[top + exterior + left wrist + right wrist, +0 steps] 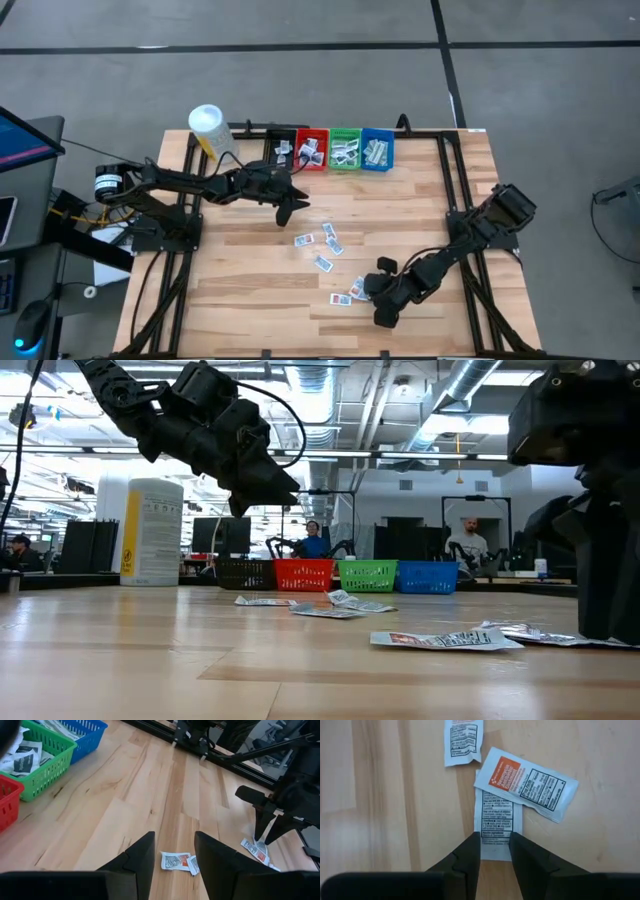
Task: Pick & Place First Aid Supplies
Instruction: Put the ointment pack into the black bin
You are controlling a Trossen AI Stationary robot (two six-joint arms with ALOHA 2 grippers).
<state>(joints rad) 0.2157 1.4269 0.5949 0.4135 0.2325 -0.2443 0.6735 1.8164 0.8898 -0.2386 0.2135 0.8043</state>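
The right gripper [494, 852] has its fingers slightly parted over the bottom edge of a white ointment packet [497, 822]; an orange-labelled packet [525, 782] overlaps it at one o'clock. The left gripper [172, 857], fingers apart and empty, hovers above loose packets [318, 245] mid-table.

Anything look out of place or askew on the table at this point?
Yes: several small flat white packets lie scattered loose on the wooden table instead of in the bins. In the right wrist view an orange-labelled packet lies crooked, overlapping a plain white packet that the right gripper is straddling. Nothing looks spilled or damaged.
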